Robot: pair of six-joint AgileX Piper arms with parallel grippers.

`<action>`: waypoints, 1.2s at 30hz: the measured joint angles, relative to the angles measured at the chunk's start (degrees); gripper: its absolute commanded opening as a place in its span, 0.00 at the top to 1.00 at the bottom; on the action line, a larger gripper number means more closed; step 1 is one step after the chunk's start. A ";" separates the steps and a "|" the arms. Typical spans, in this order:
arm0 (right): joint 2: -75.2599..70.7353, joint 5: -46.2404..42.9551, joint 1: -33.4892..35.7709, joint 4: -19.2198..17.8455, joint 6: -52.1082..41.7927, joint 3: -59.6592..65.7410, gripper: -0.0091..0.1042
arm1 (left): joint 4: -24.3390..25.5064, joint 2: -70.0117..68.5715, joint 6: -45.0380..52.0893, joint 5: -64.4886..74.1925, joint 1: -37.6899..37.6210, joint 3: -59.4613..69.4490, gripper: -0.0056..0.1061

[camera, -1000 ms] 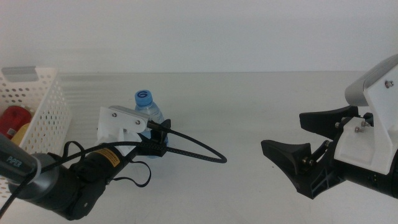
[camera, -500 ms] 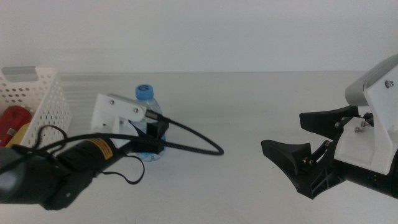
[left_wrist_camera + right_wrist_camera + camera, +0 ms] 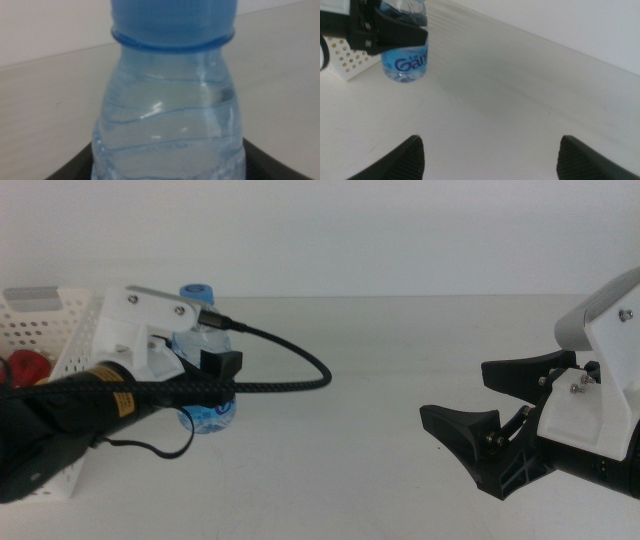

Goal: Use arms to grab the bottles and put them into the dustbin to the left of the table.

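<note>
Left hand [image 3: 215, 370]: clamps bottle [image 3: 205, 355], now lifted off desk [image 3: 400, 380] toward bin [image 3: 60, 320].
Right hand [image 3: 500, 415]: wide, waiting right.

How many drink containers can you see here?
2 for sure: a blue-capped water bottle held by the left hand beside the basket, and something red inside it. More may be hidden.

Blue lettering "Gan", cut off by the bottle's curve, on the label of the water bottle [image 3: 404, 62], no other readable text in any view
</note>
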 measured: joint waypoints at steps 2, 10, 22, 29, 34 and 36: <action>0.00 0.00 0.00 0.00 0.00 0.00 0.24 | 3.01 -1.49 -3.12 2.56 0.00 -1.01 0.99; 0.00 0.00 0.00 0.00 -0.05 0.00 0.24 | 8.01 -4.24 -9.90 4.22 0.00 -3.31 0.99; 0.00 0.00 0.00 0.00 -0.09 0.00 0.24 | -0.39 -6.92 -6.81 15.49 0.00 -5.93 0.99; 0.00 0.00 0.00 0.00 -0.09 0.00 0.24 | -14.89 -7.60 12.80 33.50 0.00 -13.76 0.99; 0.00 0.00 0.00 0.00 -0.09 0.00 0.24 | -19.94 -7.54 22.28 44.44 1.38 -22.62 0.99; 0.00 0.00 0.00 0.00 -0.09 0.00 0.24 | -21.88 -7.18 25.12 48.77 3.87 -26.00 0.99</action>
